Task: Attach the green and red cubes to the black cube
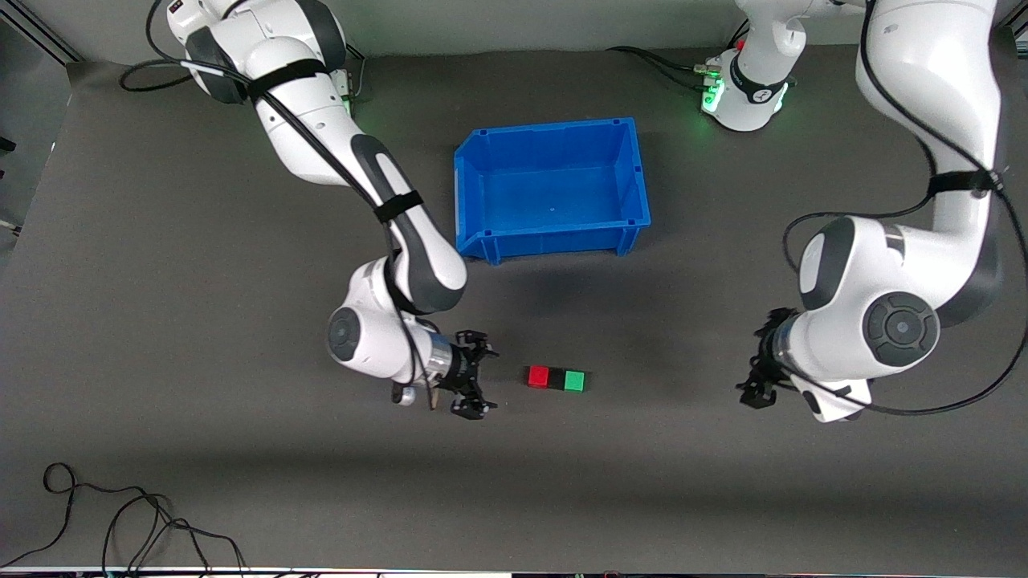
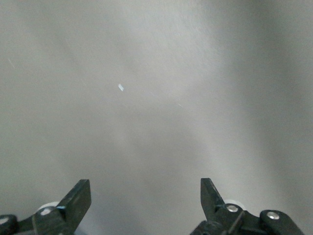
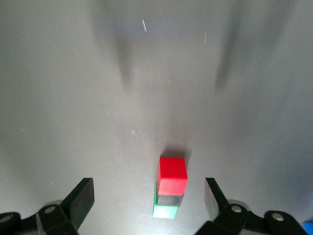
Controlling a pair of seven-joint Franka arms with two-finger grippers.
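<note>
The red cube [image 1: 538,376], black cube [image 1: 556,379] and green cube [image 1: 574,380] lie in one touching row on the dark mat, with the black one in the middle. My right gripper [image 1: 488,377] is open and empty, raised above the mat, off the red end of the row. In the right wrist view the red cube [image 3: 173,174], black cube [image 3: 169,199] and green cube [image 3: 165,211] lie between my open right gripper's [image 3: 149,190] fingers. My left gripper [image 1: 752,363] is open and empty, well off from the green end. The left wrist view shows my open left gripper [image 2: 145,190] over bare mat.
An empty blue bin [image 1: 554,241] stands farther from the front camera than the cubes, mid-table. A loose black cable [image 1: 120,522] lies at the mat's near edge toward the right arm's end.
</note>
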